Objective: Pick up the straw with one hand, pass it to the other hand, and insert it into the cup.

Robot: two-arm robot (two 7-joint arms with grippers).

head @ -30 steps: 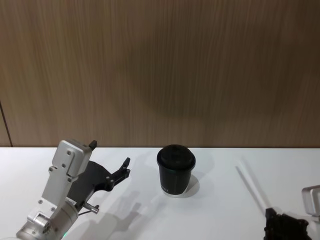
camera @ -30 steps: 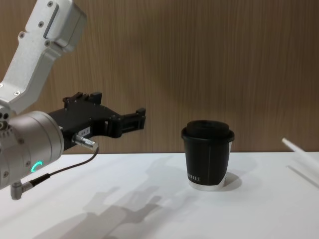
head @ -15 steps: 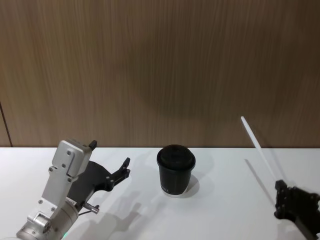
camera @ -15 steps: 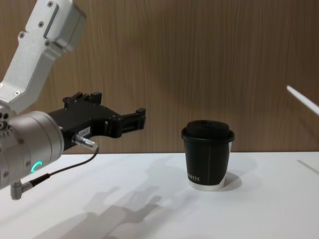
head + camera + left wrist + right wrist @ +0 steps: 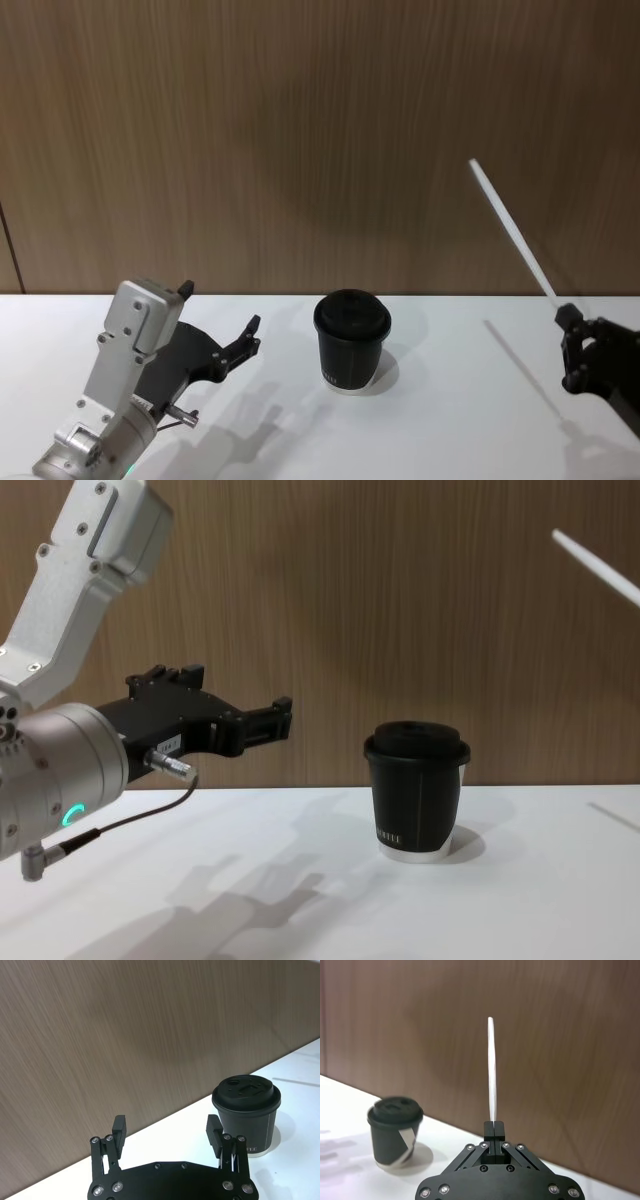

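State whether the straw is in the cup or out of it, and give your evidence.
Out. The right gripper holds the straw aloft by its lower end, off to the right of the cup.

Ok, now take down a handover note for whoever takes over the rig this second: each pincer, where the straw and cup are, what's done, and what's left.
Cup: upright on the white table, lid on.
Right pincer: to the cup's right, above the table, shut on the lower end of the straw, which slants up and leftward in the air.
Left pincer: open, empty, hovering left of the cup.
Done: straw picked up.
Left: pass it to the left pincer, then insert it into the cup.
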